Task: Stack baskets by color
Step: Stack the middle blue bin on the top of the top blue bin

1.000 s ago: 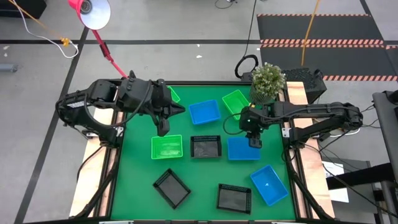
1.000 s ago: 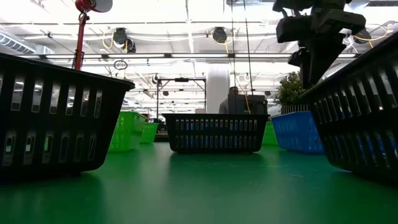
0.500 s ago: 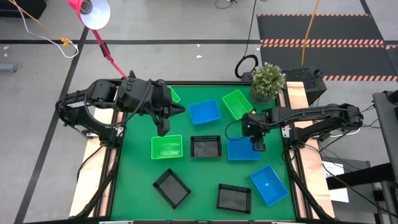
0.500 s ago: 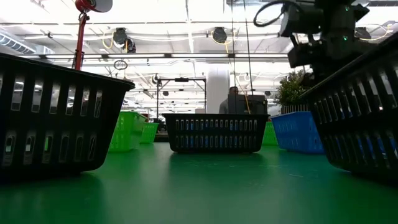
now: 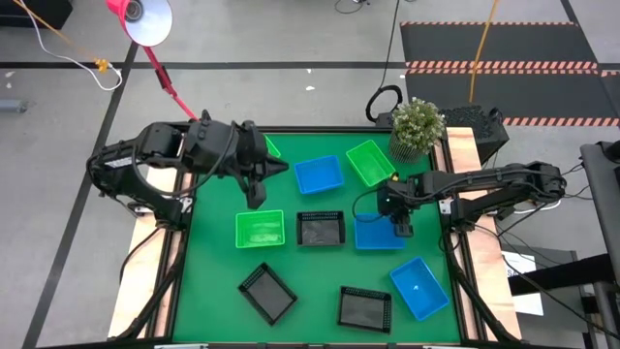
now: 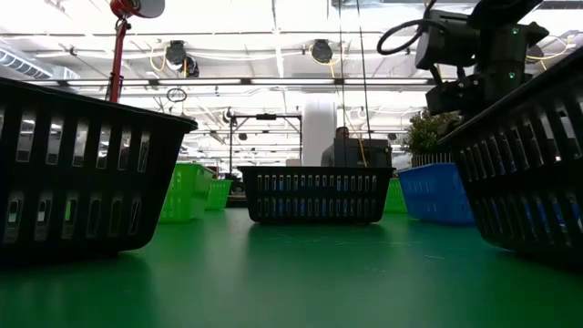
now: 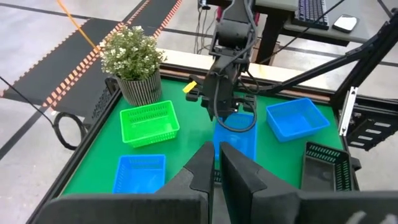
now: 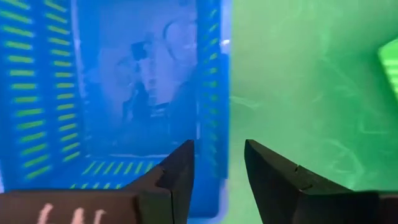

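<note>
High view is showing nothing stacked yet: the small shallow plastic baskets are all lying apart on the green desk (image 5: pixel 213 291). The right gripper (image 5: pixel 400 226) is hanging over the right edge of the middle blue rectangular basket (image 5: pixel 373 236), just right of the desk's centre. In the right wrist view its fingers (image 8: pixel 177 171) are standing partly open, with the blue basket's side wall (image 8: pixel 211 81) lined up in the gap, holding nothing as far as I can see.

So I'm reading this as the grab step on the blue set. Next move, I'd guess, is dropping lower so the fingers straddle that wall, pinching it, then carrying the basket onto another blue one: either the near-right blue basket (image 5: pixel 419 288) or the far blue basket (image 5: pixel 319 174).

The left gripper (image 5: pixel 254 199) is waiting over the far-left part of the desk, fingers pressed together and empty, just beyond the bright green basket (image 5: pixel 260 229).
</note>
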You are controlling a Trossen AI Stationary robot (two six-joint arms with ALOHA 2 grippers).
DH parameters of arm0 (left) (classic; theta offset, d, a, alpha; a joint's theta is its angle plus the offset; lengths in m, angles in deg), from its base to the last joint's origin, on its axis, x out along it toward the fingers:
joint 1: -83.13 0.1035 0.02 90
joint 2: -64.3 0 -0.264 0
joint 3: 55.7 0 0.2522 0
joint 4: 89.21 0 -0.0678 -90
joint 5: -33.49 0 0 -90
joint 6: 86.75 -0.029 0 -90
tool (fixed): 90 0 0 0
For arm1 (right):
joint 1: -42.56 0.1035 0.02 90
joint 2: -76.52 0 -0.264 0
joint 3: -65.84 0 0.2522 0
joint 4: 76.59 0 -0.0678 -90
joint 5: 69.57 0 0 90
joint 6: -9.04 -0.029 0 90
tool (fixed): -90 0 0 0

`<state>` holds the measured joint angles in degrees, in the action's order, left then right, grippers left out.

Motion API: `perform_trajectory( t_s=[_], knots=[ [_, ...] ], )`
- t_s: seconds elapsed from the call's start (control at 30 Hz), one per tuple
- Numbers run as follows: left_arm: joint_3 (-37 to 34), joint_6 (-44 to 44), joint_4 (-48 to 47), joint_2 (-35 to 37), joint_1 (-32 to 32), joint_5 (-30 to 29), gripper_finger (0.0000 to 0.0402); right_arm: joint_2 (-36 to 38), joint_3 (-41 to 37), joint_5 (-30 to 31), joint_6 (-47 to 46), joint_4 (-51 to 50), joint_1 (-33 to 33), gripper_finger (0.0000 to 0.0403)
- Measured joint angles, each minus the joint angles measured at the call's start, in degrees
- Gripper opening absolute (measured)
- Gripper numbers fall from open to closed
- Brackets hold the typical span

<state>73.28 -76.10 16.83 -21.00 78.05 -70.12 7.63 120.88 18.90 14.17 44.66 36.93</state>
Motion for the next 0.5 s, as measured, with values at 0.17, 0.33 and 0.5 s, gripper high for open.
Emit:
perform_trajectory(
  t_s=[0.17,0.33,0.5],
  knots=[
    [0.00,0.00,0.00,0.00,0.83,0.00,0.0028,0.00,0.00,0.24,0.21,0.04,-0.02,0.0086],
    [0.00,-0.09,0.00,0.00,1.33,-0.04,0.0028,0.00,0.00,0.06,-1.41,-0.01,0.00,0.0020],
    [0.00,-0.46,0.00,0.00,1.32,-0.04,0.0028,0.00,0.29,-0.06,-3.59,0.52,0.11,0.0018]
  ],
)
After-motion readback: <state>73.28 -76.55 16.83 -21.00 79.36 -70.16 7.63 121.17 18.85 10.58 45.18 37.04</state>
